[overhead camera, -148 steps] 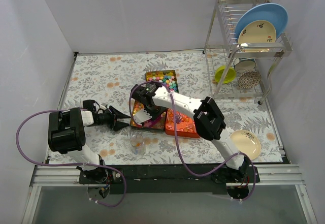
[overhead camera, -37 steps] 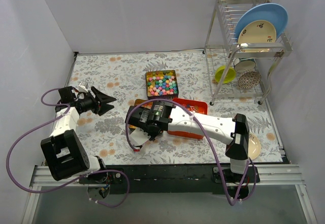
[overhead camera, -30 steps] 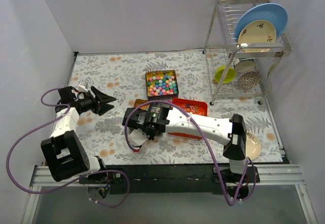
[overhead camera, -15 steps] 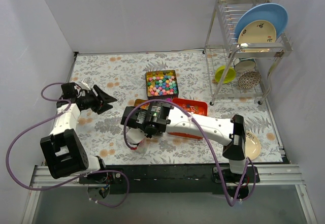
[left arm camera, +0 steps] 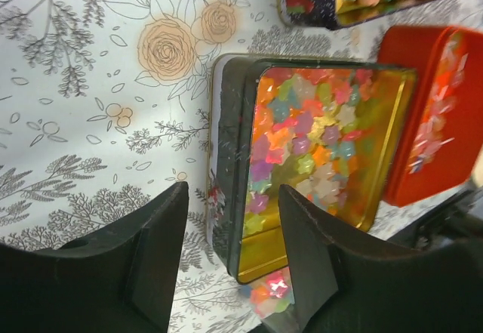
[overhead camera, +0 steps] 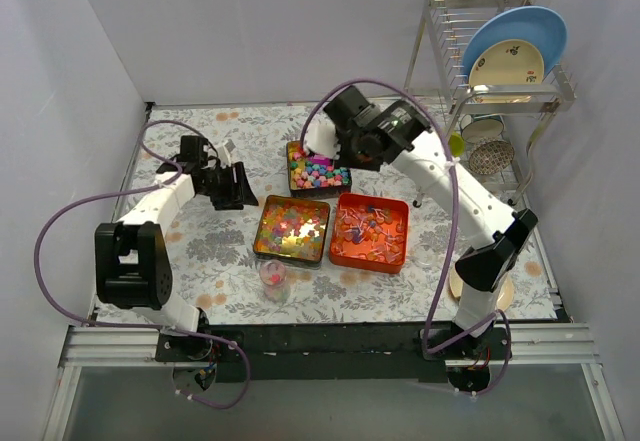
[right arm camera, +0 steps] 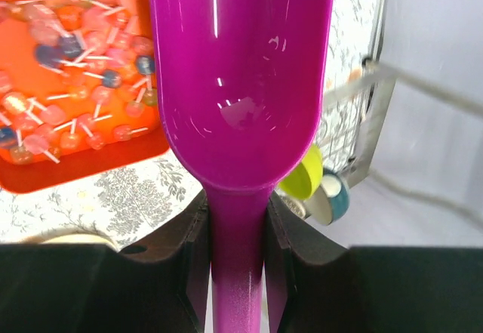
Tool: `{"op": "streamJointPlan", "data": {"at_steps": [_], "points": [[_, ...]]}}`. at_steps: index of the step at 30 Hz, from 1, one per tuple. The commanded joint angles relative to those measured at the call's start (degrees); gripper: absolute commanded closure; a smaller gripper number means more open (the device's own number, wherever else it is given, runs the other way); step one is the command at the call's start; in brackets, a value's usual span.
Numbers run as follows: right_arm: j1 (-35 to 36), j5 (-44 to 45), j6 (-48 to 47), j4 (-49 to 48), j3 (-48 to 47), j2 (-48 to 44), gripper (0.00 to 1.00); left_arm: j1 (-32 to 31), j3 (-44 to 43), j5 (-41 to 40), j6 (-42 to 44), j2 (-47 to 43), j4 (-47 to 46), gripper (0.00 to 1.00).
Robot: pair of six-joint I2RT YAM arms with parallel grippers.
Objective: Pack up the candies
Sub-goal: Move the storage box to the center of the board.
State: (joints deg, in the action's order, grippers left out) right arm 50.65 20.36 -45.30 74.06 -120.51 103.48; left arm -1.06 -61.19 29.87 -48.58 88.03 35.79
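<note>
Scoop [right arm camera: 241, 84] gripped in right jaws, left jaws parted

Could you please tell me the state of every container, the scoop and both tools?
Gold tin: open, candies inside.
Dark tin: open, candies inside.
Red tin: open, candies inside.
Cup: upright, candies inside.
Purple scoop: held by handle, no candy visible.
Left tool: open, empty.
Right tool: shut on that handle.
</note>
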Motion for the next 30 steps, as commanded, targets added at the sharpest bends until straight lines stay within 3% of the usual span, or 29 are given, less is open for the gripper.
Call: {"op": "streamJointPlan", "data": {"at_steps": [1,9,17,21,25,30], "points": [[-7.0,-6.0,4.5,0.1,-5.9,-1.4,0.99,-4.9,-4.3,-6.5,5.7,3.5,1.3,0.5],[-11.4,-10.5,6.0,0.5,-10.7,2.9,0.99,-8.4,-7.4,-9.3,7.7,10.8,1.3,0.5],[-12.2,-13.4,4.8,0.4,-18.1,6.8,0.99,-7.0,-5.7,-21.3,11.5,11.0,2.4,0.56],[-12.4,-14.5,4.9,0.5,-22.6,9.6,0.99,-1.5,-4.8,-22.6,13.7,10.8,1.8,0.56],[-12.4,-16.2,4.8,0.1,-24.2,11.1,0.99,8.1,-7.5,-22.3,20.1,12.7,1.5,0.58],[-12.6,-16.8,3.9,0.5,-24.4,12.8,0.99,13.7,-9.5,-23.3,29.0,14.9,-3.8,0.59]]}}
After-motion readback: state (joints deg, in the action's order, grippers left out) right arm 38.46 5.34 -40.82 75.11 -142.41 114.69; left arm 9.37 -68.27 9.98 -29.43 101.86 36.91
